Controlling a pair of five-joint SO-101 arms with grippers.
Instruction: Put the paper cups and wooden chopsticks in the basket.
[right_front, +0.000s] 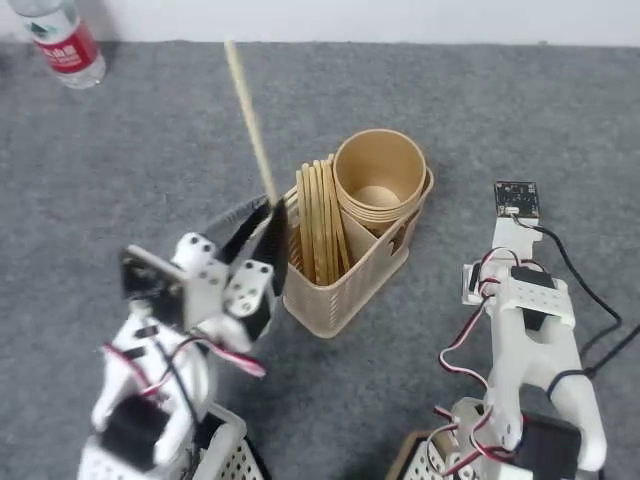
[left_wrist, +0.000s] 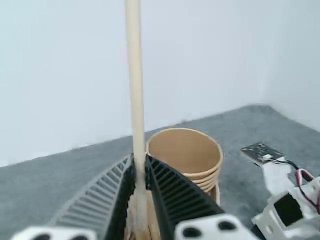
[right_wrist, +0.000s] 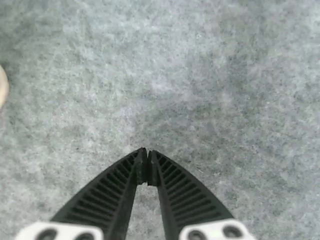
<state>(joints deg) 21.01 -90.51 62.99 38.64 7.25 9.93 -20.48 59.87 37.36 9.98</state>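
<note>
A beige basket (right_front: 350, 280) stands mid-table with stacked paper cups (right_front: 380, 175) in its far end and several wooden chopsticks (right_front: 318, 220) leaning inside. My left gripper (right_front: 268, 212) sits just left of the basket, shut on one more wooden chopstick (right_front: 250, 115) that points up and away from it. The left wrist view has that chopstick (left_wrist: 135, 100) pinched between the black fingers (left_wrist: 170, 190), with the cups (left_wrist: 185, 152) behind. My right gripper (right_wrist: 146, 167) is shut with nothing in it, low over bare carpet; its arm (right_front: 525, 320) rests to the right of the basket.
A plastic bottle (right_front: 62, 40) with a red label stands at the far left corner. Grey carpet (right_front: 480, 110) covers the table, bounded by a white wall at the back. Arm bases occupy the near edge.
</note>
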